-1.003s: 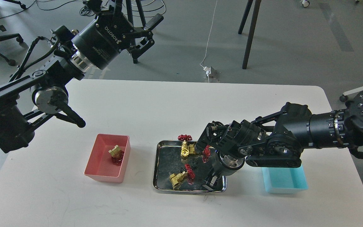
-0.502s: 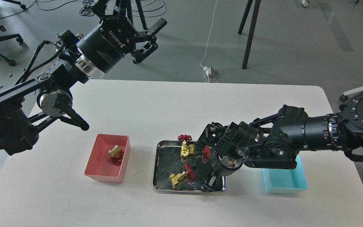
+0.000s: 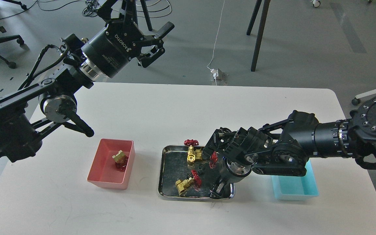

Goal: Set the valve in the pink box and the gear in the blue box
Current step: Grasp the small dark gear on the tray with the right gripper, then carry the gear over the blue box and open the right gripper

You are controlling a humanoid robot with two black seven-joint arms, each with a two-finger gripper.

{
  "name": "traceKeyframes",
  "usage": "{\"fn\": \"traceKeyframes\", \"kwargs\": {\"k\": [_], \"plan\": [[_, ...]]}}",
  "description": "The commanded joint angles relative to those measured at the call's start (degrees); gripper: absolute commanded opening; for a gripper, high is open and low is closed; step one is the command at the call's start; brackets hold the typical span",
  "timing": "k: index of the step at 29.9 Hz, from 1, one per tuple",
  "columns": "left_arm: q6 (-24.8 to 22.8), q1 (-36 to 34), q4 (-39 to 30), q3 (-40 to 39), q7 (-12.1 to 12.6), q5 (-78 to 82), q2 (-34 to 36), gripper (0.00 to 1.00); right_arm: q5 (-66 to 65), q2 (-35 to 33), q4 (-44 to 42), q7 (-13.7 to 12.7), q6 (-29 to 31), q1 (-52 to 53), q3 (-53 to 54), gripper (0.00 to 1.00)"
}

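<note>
At upper left, the left gripper [image 3: 142, 34] hangs with fingers spread, holding nothing. At centre, the right gripper [image 3: 218, 189] reaches into the steel tray [image 3: 165, 173]; whether its fingers are clenched I cannot tell. One valve [image 3: 120, 159] lies in the pink box [image 3: 101, 166]; the blue box [image 3: 294, 191] sits at right on the desk [image 3: 175, 107].

Both arms were matte black with round joint housings. The left arm's black two-fingered hand [image 3: 153, 39] had a cylindrical body with white "ROBOTIQ" lettering, a ribbed silver collar behind it and loose black cables. The right arm's black hand [image 3: 218, 189] followed a silver ring; its broad disc carried small screws.
</note>
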Motion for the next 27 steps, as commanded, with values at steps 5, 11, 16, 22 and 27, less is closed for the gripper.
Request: {"fn": "traceKeyframes", "kwargs": {"k": [5,11,16,22,27], "plan": [[-0.1,0.2,0.0,-0.1,0.0,0.0,-0.1,0.94,0.1,0.0,0.0,0.1,0.0,0.0,0.1,0.21],[0.0,0.3,0.0,-0.1,0.0,0.0,-0.1,0.94,0.4,-0.2,0.2,0.1,0.0,0.0,0.3,0.11],[-0.1,0.3,0.0,-0.1,0.0,0.0,-0.1,0.94,1.2,-2.0,0.8,0.5,0.0,1.7,1.8,0.08],[-0.1,0.3,0.0,-0.1,0.0,0.0,-1.2,0.94,1.3,-12.3,5.5,0.6,0.0,6.4,4.7,0.08],[-0.1,0.3,0.0,-0.1,0.0,0.0,-2.3,0.94,1.2,-28.2,10.2,0.8,0.0,7.9,5.4,0.08]]}}
